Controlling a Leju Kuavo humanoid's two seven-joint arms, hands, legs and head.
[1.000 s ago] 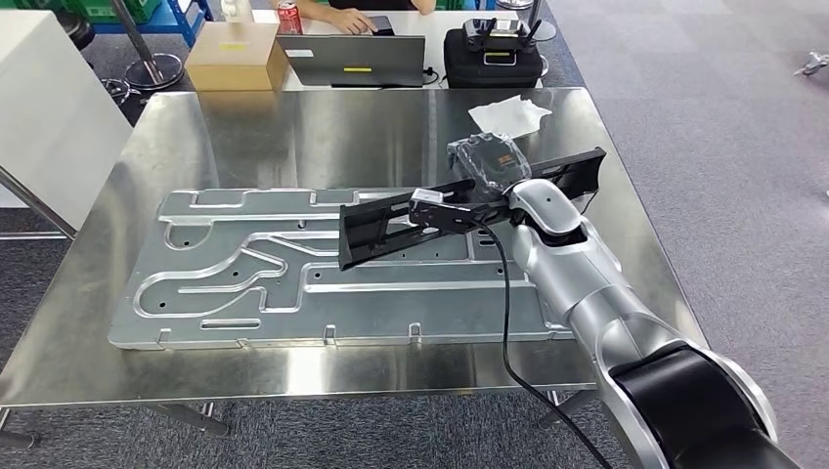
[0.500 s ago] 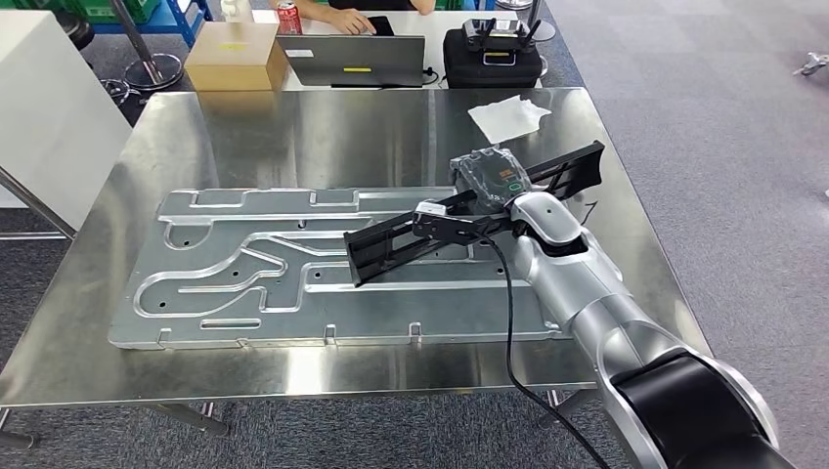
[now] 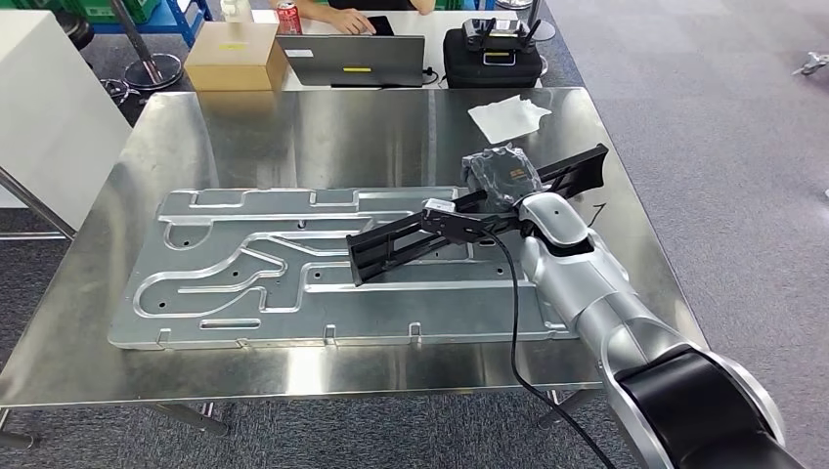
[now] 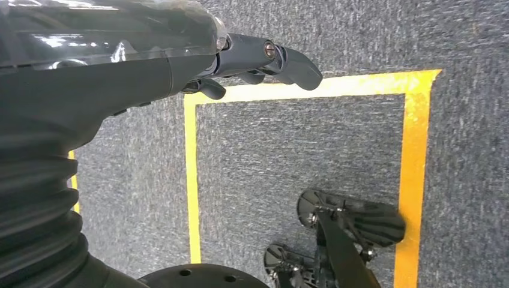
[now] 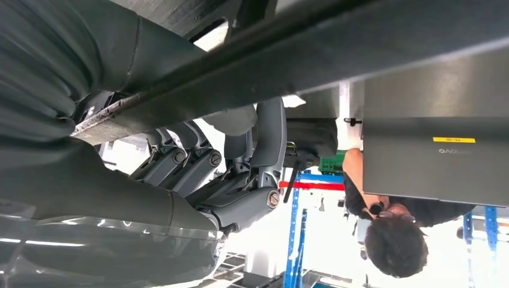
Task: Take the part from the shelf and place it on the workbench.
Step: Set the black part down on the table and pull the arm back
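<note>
We see a wide steel worktop [image 3: 293, 127] that takes most of the head view. On it lies a large flat metal panel [image 3: 244, 269] with pressed grooves, reaching from near the left side of the worktop to under the robot's right arm [image 3: 596, 293]. This silver arm comes in from the lower right and reaches over the right end of the panel.

The part [image 3: 469, 210] is a long black bar-shaped piece. It lies slanted across the right half of the worktop, with its lower end over the panel and its upper end toward the right edge. The right robot hand [image 3: 501, 178] is closed around the middle of the part; in the right wrist view we see the dark fingers [image 5: 198, 162] wrapped on the black bar [image 5: 336, 54]. We cannot tell if the part already touches the panel or is just above it.

The left robot hand [image 4: 180, 66] is seen in the left wrist view above grey carpet with yellow tape lines [image 4: 414, 180]. It holds nothing and its fingers are stretched out, slightly apart.

Behind the worktop stands a second table with a laptop [image 3: 352, 61], a cardboard box [image 3: 235, 57], a black case [image 3: 494, 57] and a red can [image 3: 288, 17]. A person's hand [image 3: 347, 20] rests near the laptop. A white crumpled sheet [image 3: 508, 117] lies on the worktop near its far right corner.
</note>
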